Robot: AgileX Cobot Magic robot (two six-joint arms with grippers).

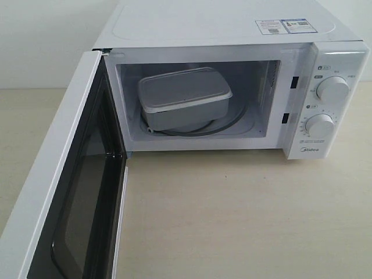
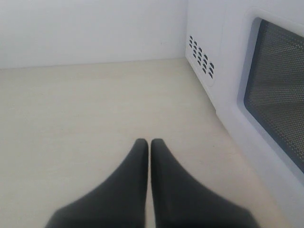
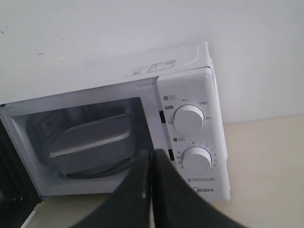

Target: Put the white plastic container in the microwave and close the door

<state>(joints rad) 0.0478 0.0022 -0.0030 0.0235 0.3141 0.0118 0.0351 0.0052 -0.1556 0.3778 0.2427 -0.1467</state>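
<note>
Door (image 2: 278,90): open, outer face just beside your left gripper (image 2: 149,141), pressed together; right gripper (image 3: 152,153), also pressed together, farther off.

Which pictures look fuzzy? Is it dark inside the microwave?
Left wrist view: the left gripper looks blurry, close to the camera. Right wrist view: the right gripper is blurry too. Exterior view: sharp, but the microwave is shadowy inside around the white plastic container.

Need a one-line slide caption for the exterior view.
White plastic container sits inside the microwave, with the door wide open and not yet closed.
</note>
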